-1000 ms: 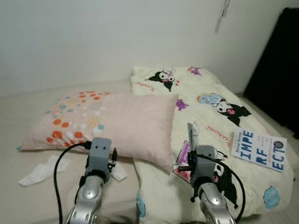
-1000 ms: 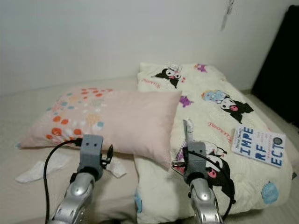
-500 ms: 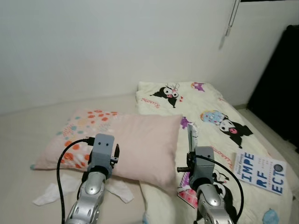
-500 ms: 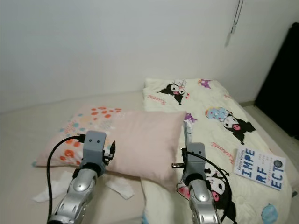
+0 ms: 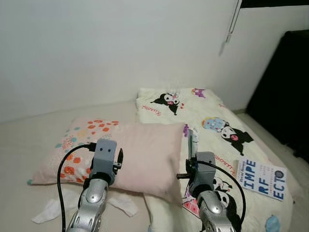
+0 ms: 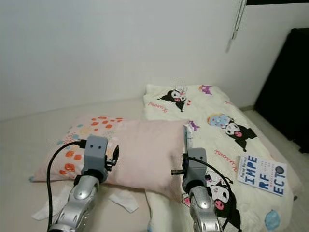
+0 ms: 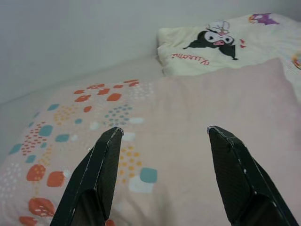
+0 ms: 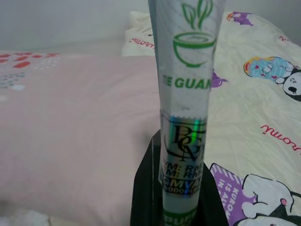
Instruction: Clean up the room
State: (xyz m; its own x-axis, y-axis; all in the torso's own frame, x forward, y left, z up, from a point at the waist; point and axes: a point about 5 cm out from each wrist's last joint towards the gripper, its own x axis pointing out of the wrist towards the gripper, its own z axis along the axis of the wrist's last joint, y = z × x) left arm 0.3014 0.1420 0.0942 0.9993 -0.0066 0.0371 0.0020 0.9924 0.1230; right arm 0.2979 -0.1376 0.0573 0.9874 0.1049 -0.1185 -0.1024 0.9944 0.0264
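Camera has tilted up since earlier; arms raised. Right gripper [image 8: 181, 207], jaws clamped on tea packet [image 8: 184, 94], upright above blanket [image 5: 217, 116]. Left gripper [image 7: 162, 176], jaws apart over pillow [image 5: 145, 150]. Risk: thin packet slipping free; book [image 5: 262, 178], tissues [image 5: 50, 215] remain.

Plain white wall [image 5: 96, 43] behind, dark object [image 5: 285, 92] at the right, hanging cord [image 5: 231, 24].

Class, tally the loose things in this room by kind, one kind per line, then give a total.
Pillows: 1
Blankets: 1
Books: 1
Tea packets: 1, in the right gripper
White cloth scraps on the bed: 2
Total: 6
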